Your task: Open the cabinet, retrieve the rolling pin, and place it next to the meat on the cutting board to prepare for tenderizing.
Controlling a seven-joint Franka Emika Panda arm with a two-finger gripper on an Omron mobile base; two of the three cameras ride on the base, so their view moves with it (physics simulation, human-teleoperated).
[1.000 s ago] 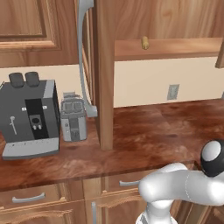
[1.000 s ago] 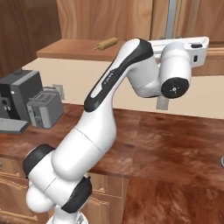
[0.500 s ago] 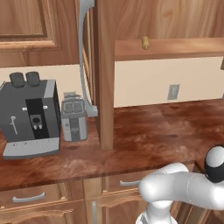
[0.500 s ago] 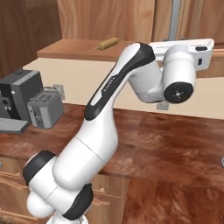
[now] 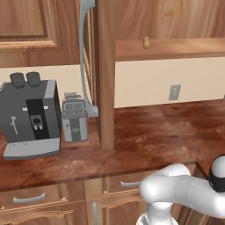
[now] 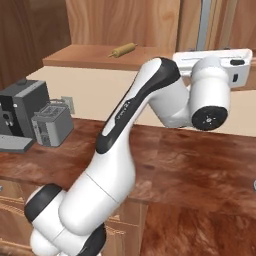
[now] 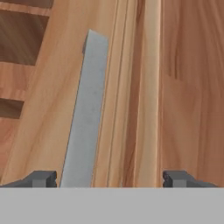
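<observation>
One rolling pin, slim light-tan wood with stubby handles, lying near the front edge of the cabinet shelf, door swung open. One coffee machine and one small grey appliance sit at the counter's back edge. Claw is spread wide, gripping nothing, right by the grey bar handle.

Cabinet is seen in warm brown wood w/ streaky grain; its bar handle is flat grey. Rolling pin is shown light tan. Countertop is mottled red-brown, glossy. Wall is painted pale cream. Coffee machine is dark grey w/ black front; toaster is silver-grey.
</observation>
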